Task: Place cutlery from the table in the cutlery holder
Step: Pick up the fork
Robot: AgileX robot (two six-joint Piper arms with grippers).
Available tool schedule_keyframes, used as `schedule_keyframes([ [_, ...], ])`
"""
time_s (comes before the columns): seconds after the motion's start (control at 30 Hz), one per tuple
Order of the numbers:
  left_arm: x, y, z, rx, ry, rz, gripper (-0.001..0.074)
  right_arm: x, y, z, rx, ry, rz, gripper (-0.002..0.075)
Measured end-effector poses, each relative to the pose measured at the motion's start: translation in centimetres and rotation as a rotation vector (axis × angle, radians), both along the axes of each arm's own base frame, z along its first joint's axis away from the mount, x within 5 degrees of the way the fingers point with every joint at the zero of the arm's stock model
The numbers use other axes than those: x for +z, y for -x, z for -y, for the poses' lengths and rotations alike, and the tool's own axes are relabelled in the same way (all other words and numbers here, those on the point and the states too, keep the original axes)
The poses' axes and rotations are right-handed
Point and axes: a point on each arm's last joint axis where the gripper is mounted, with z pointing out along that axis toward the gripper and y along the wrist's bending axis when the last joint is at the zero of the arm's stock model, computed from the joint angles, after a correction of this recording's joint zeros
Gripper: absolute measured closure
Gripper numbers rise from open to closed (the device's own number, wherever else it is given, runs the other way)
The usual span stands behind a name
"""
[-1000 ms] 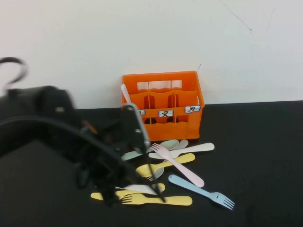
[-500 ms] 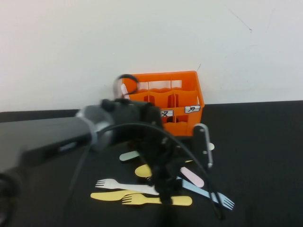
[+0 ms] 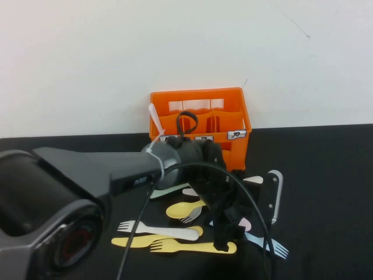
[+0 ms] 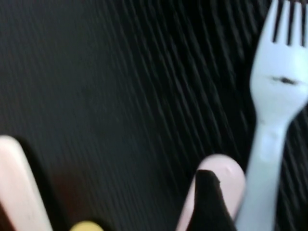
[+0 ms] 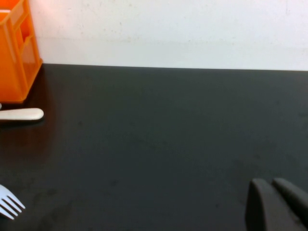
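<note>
Left pincer [image 3: 247, 213] low over the cutlery pile at lower centre of the high view, jaws spread wide, the pale camera mount out to the right; nothing gripped. Its wrist view shows a dark fingertip [image 4: 208, 202] just at the rounded end of the pink handle [image 4: 219, 180], with the light blue fork [image 4: 274, 115] beside it; likely lining up to straddle one of these, judging by the spread. Right pincer [image 5: 276, 204] sits low at the lower right of its own view, fingers together, empty, apparently parked. Yellow fork [image 3: 192, 247], white fork [image 3: 157, 229] and yellow spoon [image 3: 180, 210] lie loose in front. Orange cutlery holder [image 3: 201, 131] stands behind at centre, a pale handle [image 3: 154, 119] leaning from its left compartment. Tabletop [image 3: 326, 192] black, matte, ribbed; plain white wall [image 3: 175, 46] behind.
</note>
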Motion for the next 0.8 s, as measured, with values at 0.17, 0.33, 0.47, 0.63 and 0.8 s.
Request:
schedule_keyframes([
  [0.17,-0.8,-0.2,1.7,-0.008,0.028,-0.016,0.0336,0.0,0.0,0.0,0.000,0.000,0.000,0.0729],
  [0.33,-1.0,0.5,4.0,-0.059,0.052,-0.046,0.0336,0.0,0.0,0.0,0.000,0.000,0.000,0.0729],
  [0.47,-1.4,0.8,4.5,-0.100,0.036,-0.106,0.0336,0.0,0.0,0.0,0.000,0.000,0.000,0.0729],
  [0.63,-1.9,1.1,4.0,-0.141,-0.029,-0.127,0.0336,0.0,0.0,0.0,0.000,0.000,0.000,0.0729],
  [0.8,-2.0,1.0,4.1,-0.134,-0.034,-0.120,0.0336,0.0,0.0,0.0,0.000,0.000,0.000,0.0729],
])
